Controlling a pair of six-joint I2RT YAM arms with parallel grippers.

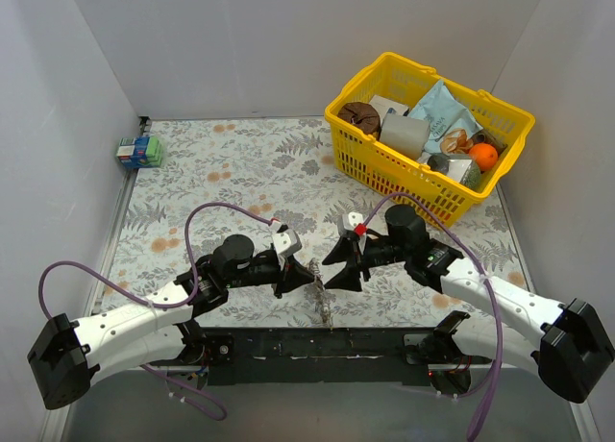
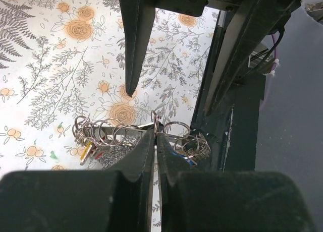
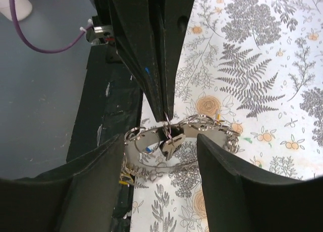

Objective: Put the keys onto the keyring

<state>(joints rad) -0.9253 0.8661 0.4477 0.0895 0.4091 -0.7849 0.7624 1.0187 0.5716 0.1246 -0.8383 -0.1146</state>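
The keyring, a wide thin silver ring, is lifted at the table's near edge with several keys and small rings strung on it. It shows in the top view between both grippers. My left gripper is shut on a small ring from which a silver key hangs. Its closed fingers point down from above in the right wrist view. A yellow key head and a blue one lie in the cluster. My right gripper is open, with one finger on each side of the hanging key, not touching it.
A yellow basket full of groceries stands at the back right. A small green and blue box sits at the far left wall. The black base plate and the table's near edge run just under the keys.
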